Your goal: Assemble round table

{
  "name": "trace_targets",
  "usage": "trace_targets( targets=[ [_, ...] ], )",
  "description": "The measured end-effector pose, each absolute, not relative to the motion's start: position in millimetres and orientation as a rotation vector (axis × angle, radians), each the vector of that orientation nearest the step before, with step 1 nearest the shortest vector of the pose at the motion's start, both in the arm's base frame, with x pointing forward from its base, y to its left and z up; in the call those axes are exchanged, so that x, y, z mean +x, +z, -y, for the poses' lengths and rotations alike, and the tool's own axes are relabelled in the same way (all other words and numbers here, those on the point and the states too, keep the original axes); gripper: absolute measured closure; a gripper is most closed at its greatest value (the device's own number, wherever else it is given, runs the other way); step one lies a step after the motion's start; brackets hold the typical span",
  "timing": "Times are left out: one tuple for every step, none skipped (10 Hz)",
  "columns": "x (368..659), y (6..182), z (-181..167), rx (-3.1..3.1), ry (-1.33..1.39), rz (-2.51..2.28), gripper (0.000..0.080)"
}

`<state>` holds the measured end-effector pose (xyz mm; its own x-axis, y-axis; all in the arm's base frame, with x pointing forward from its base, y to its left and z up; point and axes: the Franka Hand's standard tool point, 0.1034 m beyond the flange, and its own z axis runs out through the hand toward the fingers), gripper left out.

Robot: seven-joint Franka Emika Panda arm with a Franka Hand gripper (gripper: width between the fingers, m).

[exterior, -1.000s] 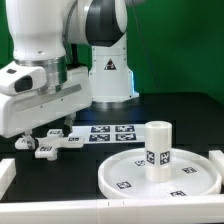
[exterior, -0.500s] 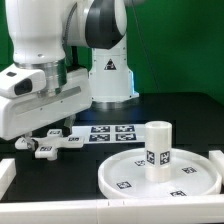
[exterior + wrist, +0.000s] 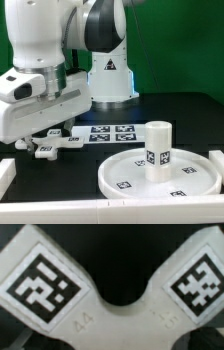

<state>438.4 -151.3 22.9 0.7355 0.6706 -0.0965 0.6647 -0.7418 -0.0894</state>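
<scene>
The white cross-shaped piece (image 3: 48, 147) lies on the black table at the exterior view's left, and my gripper (image 3: 50, 134) is low right over it. The hand's body hides the fingers in the exterior view, but they are open. In the wrist view the cross-shaped piece (image 3: 110, 328) fills the frame very close, showing two arms with black-and-white tags and my fingertips at the bottom corners. The large rimmed round disc (image 3: 125, 180) lies at the front right. The short cylinder leg (image 3: 157, 148) stands upright on it, tags facing the camera.
The marker board (image 3: 110, 132) lies flat behind the disc, in front of the robot base (image 3: 108, 75). White rails run along the table's front edge (image 3: 60, 208) and its right side (image 3: 217, 160).
The hand has shifted slightly down over the cross-shaped piece. The disc and leg have not moved.
</scene>
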Motion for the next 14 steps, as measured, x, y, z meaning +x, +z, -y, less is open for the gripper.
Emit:
trace_targets(
  targets=[
    [439,23.0,150,-2.881,0.189,1.11,0.0191],
    [439,22.9,150,-2.881,0.19,1.109,0.0351],
    [439,23.0,152,-2.883,0.188,1.106,0.0351],
    [439,23.0,152,-2.884,0.188,1.106,0.035],
    [439,23.0,152,-2.884,0.188,1.106,0.035],
    [439,23.7,151,-2.886,0.186,1.102,0.035],
    [441,26.8,150,-2.895,0.178,1.088,0.035],
    [443,32.6,144,-2.917,0.173,1.03,0.035],
    [447,43.8,132,-2.942,0.164,0.953,0.035],
    [454,61.0,114,-2.964,0.158,0.859,0.035],
    [462,78.6,96,-2.979,0.144,0.796,0.035],
    [471,94.0,78,-2.992,0.167,0.693,0.035],
    [489,108.5,61,-2.995,0.19,0.641,0.0348],
    [511,114.2,52,-3.01,0.182,0.614,0.0348]
  ],
)
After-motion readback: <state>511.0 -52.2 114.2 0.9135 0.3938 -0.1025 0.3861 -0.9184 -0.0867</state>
